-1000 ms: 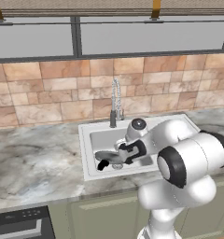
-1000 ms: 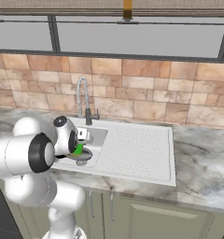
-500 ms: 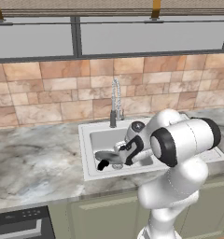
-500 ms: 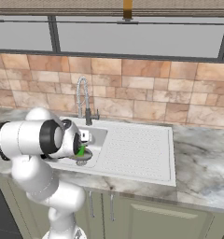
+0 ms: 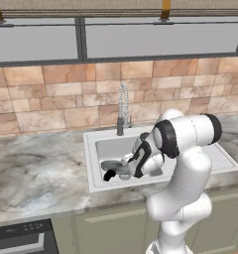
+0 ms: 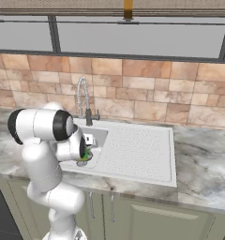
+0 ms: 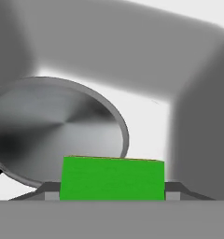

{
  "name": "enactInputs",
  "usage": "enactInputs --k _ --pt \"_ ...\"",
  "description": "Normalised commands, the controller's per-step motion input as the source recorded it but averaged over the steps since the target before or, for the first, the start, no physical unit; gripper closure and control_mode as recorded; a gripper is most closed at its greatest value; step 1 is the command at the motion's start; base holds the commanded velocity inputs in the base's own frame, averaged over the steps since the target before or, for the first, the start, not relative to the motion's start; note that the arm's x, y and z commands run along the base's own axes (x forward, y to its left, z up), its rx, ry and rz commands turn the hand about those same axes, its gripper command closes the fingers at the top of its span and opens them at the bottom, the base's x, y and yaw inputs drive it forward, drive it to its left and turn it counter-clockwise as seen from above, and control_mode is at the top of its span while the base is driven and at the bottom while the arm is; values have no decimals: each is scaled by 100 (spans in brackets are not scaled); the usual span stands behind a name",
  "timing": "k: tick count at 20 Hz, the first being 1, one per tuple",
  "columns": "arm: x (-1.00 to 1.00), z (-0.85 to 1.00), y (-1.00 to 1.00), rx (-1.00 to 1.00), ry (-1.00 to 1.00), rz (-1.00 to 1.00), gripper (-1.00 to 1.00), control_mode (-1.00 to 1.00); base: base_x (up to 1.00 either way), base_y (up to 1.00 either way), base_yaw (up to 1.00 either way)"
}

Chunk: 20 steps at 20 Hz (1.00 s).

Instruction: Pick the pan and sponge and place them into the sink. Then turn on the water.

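My fingers (image 7: 112,196) were clamped on the sponge (image 7: 112,179), one tip on each end, holding it low inside the sink (image 5: 93,158) so it would drop only a little way. The pan (image 7: 58,130) already lay in the basin, at ten o'clock from the sponge. The left base view showed the faucet (image 5: 123,106) at twelve o'clock, with no stream falling.
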Motion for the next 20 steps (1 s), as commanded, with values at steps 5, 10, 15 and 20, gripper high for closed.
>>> enactInputs --k 5,10,15,20 --pt "15 -43 0 0 0 5 100 -100 0 0 0" --pt "17 -37 0 0 0 4 100 -100 0 0 0" --pt "19 -42 0 0 0 2 100 -100 0 0 0" --pt "16 -48 0 -1 0 1 100 -100 0 0 0"
